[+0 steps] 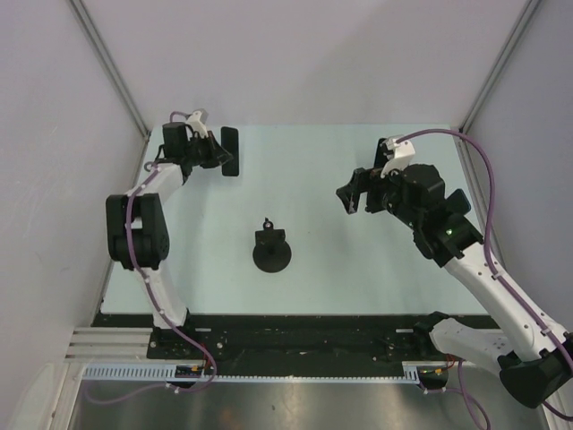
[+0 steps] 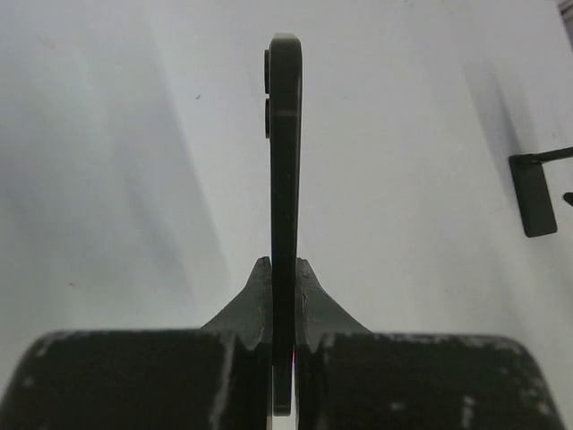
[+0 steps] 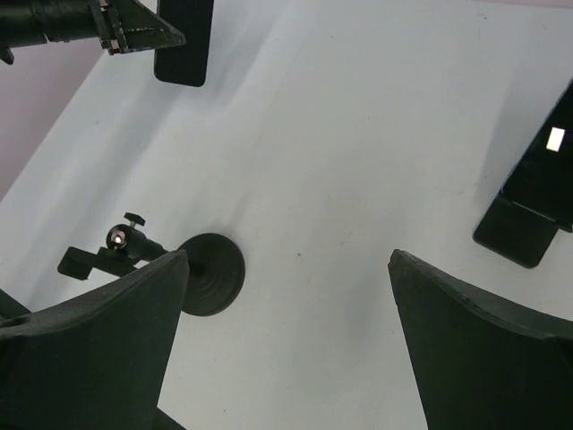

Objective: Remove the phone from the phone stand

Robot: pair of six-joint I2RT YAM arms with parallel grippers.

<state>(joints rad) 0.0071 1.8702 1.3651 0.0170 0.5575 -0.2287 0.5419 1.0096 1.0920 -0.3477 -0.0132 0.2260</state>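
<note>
The phone (image 1: 230, 152), a thin black slab, hangs edge-on at the table's far left, clear of the stand. My left gripper (image 1: 219, 154) is shut on its lower end; in the left wrist view the two fingers (image 2: 258, 296) press its flat sides and the phone (image 2: 285, 152) rises straight up between them. The phone stand (image 1: 270, 251), a round black base with a small ball-head clamp, sits alone at mid-table with nothing in it. My right gripper (image 1: 349, 199) hovers right of the stand, open and holding nothing. In its own view the stand (image 3: 213, 273) shows beside the left finger.
White walls close in the table on the left, right and back. The phone (image 3: 183, 40) appears at the top left of the right wrist view. A dark block with a white patch (image 3: 537, 197) sits at that view's right edge.
</note>
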